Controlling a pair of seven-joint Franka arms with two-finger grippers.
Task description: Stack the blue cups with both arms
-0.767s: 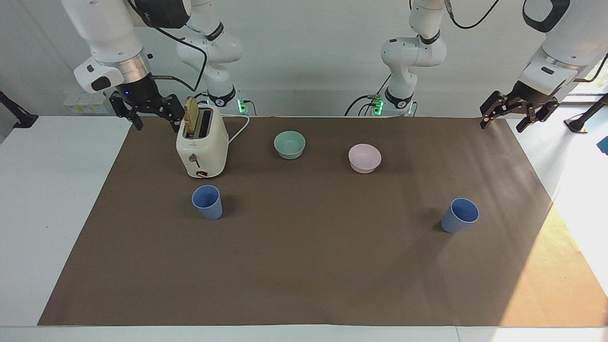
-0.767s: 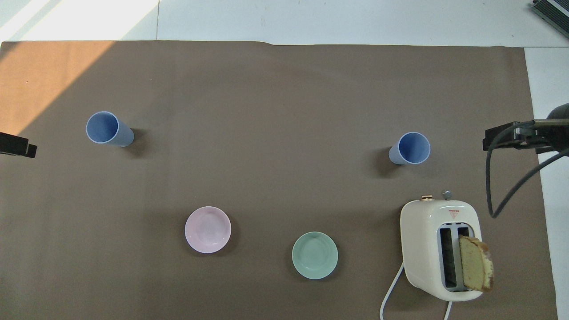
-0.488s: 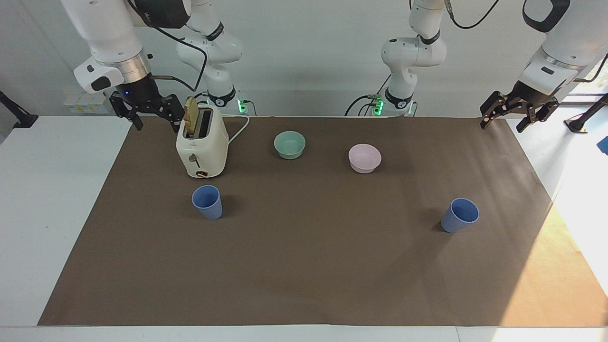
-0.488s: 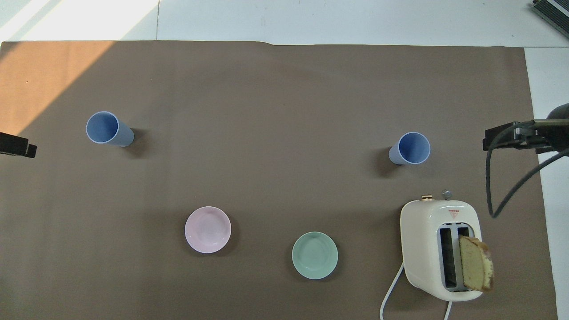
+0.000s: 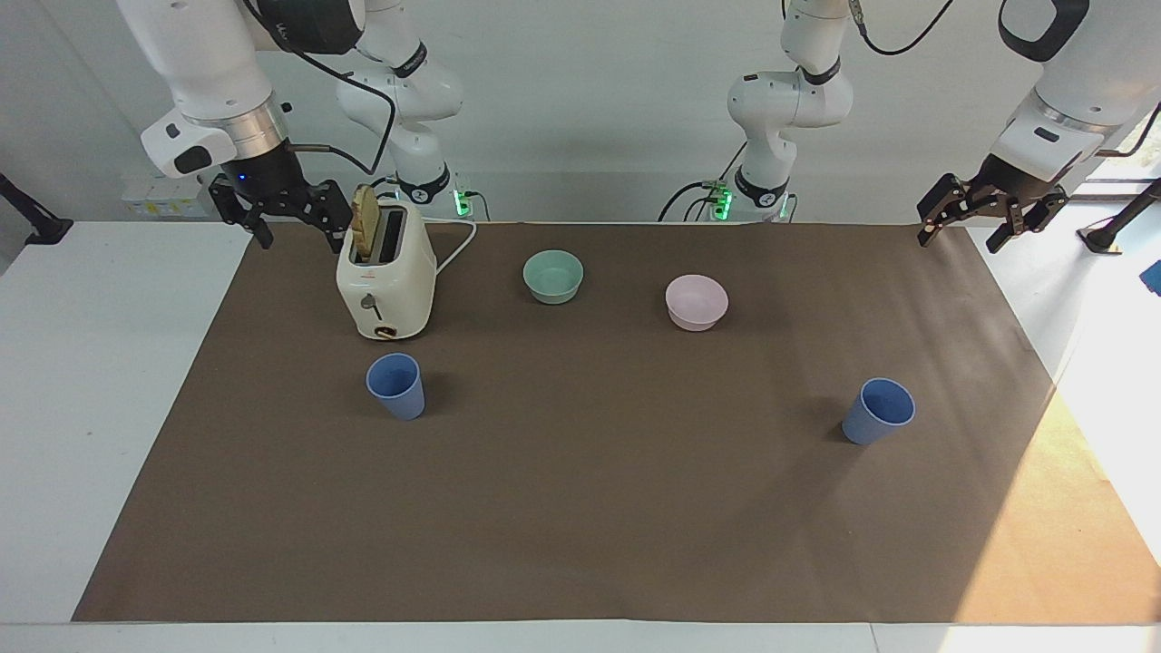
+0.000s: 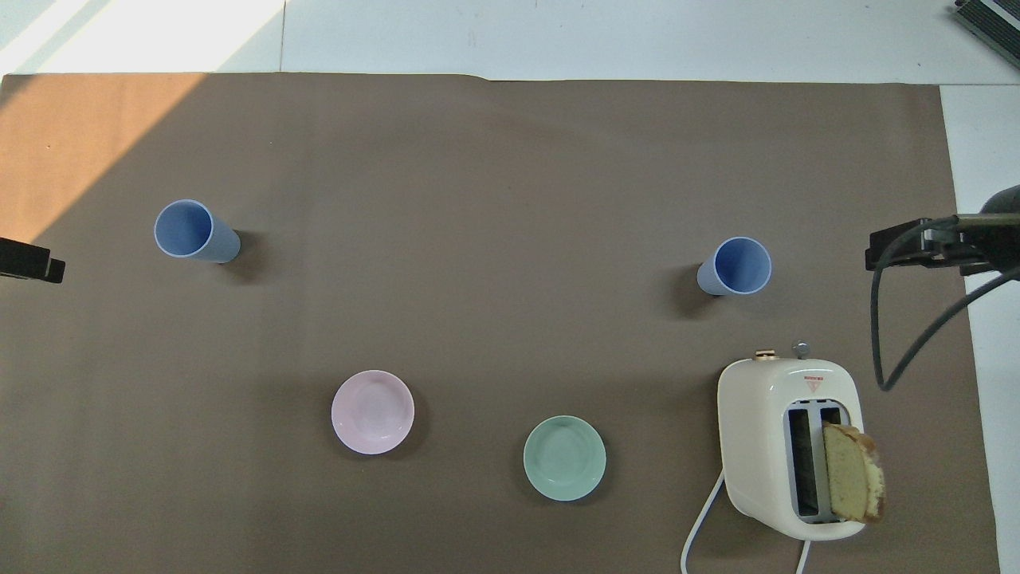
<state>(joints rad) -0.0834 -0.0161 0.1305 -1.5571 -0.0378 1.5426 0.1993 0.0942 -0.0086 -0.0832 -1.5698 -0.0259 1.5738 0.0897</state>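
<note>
Currently you have both blue cups standing upright on the brown mat (image 5: pixel 580 508), well apart from each other. Taking the toaster (image 5: pixel 387 277) as your landmark: the first cup (image 5: pixel 396 385) stands just beside the toaster, farther from the robots than it. The second cup (image 5: pixel 877 411) stands well away from the toaster, toward the left arm's end of the table, and likewise farther from the robots. Neither cup is touched by anything.

Your right gripper (image 5: pixel 283 216) hangs in the air well above the toaster's height, by the middle of the mat's edge at the right arm's end, with its fingers spread wide and nothing between them. Your left gripper (image 5: pixel 987 218) hangs over the mat's edge at the left arm's end, well apart from the toaster, fingers also spread wide and empty.

A slice of bread (image 5: pixel 364 232) stands in one slot of the toaster. The green bowl (image 5: pixel 553 276) sits near the toaster, toward the left arm's end; the pink bowl (image 5: pixel 696 302) sits next along that way, between the green bowl and the second cup's end of the mat.
</note>
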